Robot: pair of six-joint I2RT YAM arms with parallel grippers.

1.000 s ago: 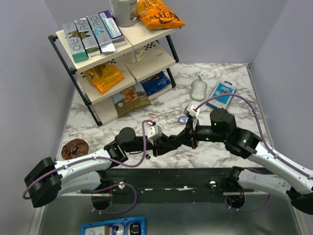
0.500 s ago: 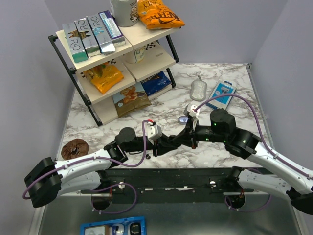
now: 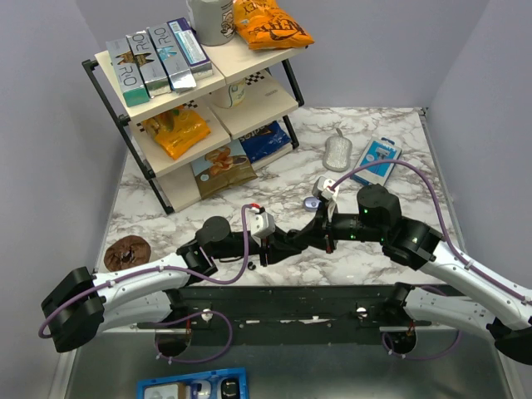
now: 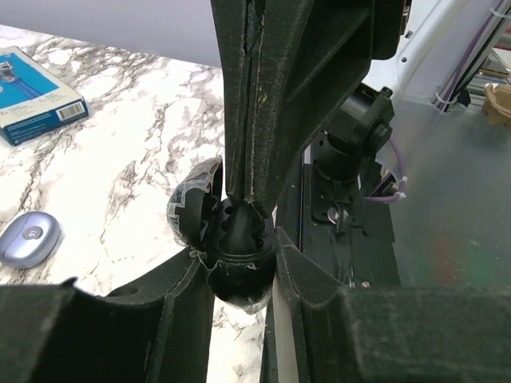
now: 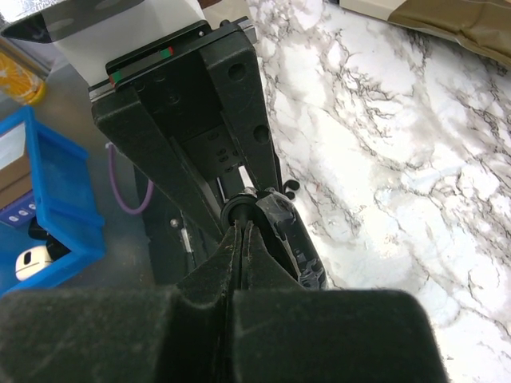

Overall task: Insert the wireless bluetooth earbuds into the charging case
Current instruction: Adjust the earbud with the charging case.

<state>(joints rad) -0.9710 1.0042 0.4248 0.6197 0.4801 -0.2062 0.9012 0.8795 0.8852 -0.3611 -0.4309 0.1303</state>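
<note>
My left gripper [image 4: 242,281] is shut on the black charging case [image 4: 238,275], held well above the marble table with its lid [image 4: 194,203] swung open. From above, my right gripper [image 4: 239,199] is shut, its tips pushed down into the open case. In the right wrist view the shut tips [image 5: 243,223] touch the case [image 5: 297,239] at its rim. Whether an earbud is pinched there is hidden. A tiny black piece [image 5: 290,188] lies on the marble beside the case. In the top view both grippers meet at the case [image 3: 293,239].
A lilac-grey pod [image 4: 28,239] and a blue box [image 4: 36,96] lie on the marble beyond the case. A three-tier shelf [image 3: 112,100] of snacks stands at the back left. A clear oval item [image 3: 337,152] and a brown disc [image 3: 127,249] also lie there. A blue bin [image 5: 56,199] sits below the table's near edge.
</note>
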